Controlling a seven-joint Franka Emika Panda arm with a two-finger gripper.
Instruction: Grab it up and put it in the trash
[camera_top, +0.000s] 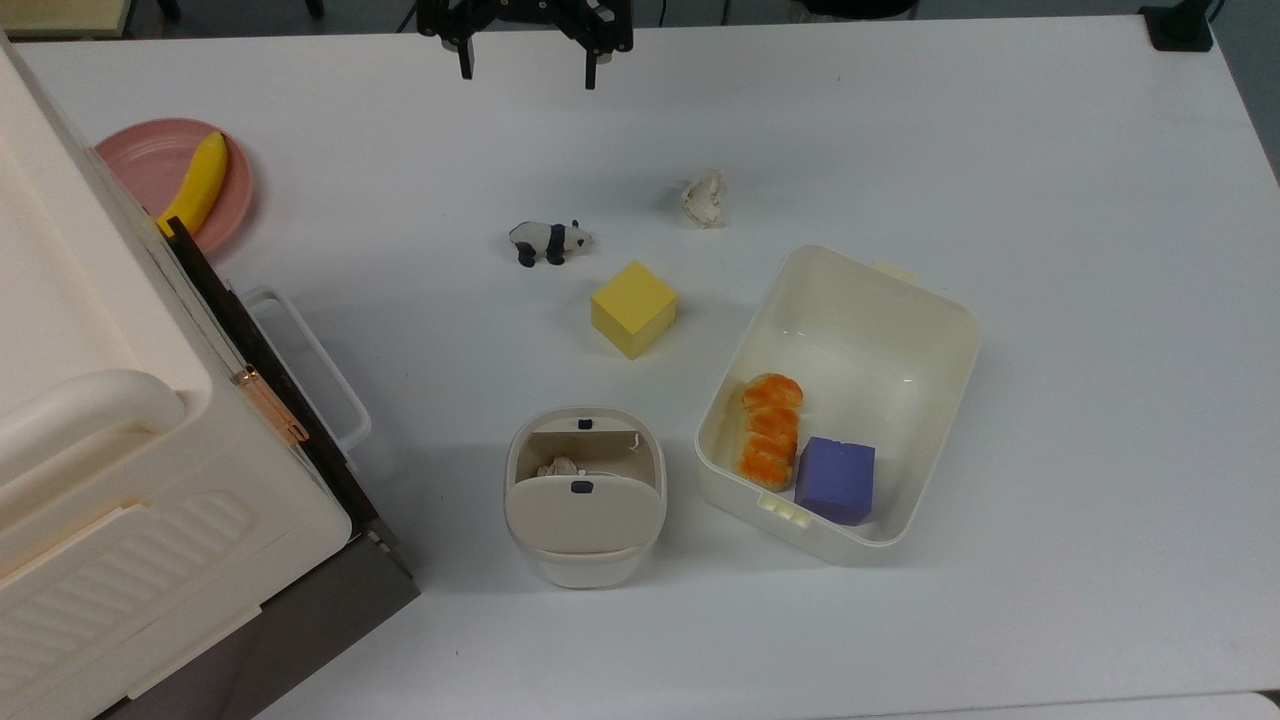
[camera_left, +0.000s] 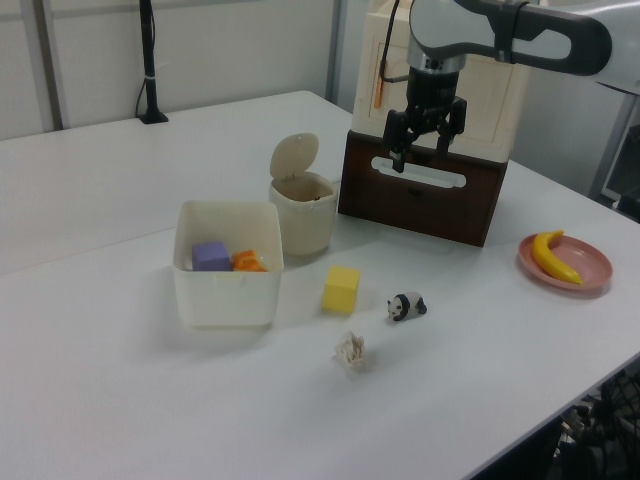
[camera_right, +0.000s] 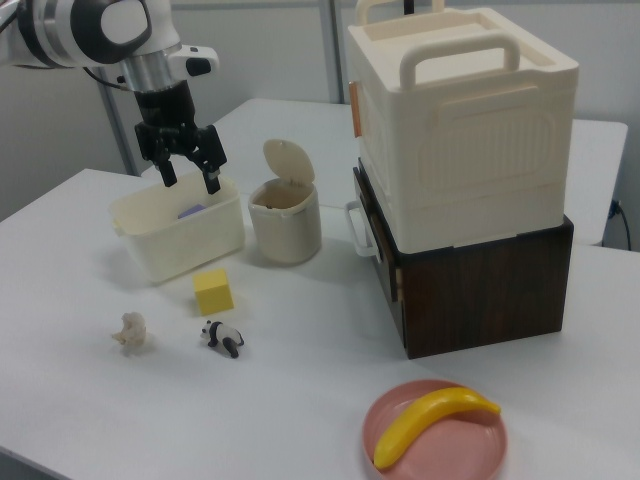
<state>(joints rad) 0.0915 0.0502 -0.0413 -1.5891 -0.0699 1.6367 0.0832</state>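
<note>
The small off-white tissue wad lies loose on the white table, beyond the yellow cube in the top view. The cream trash bin stands with its flap lid tipped up, and a pale crumpled scrap shows inside. My gripper hangs high above the table at the top view's upper edge. It is open and empty, well apart from the wad.
A panda figurine stands next to the cube. The larger cream tub holds an orange bread piece and a purple block. A tall cream box on a dark base fills the top view's left; a banana lies on a pink plate.
</note>
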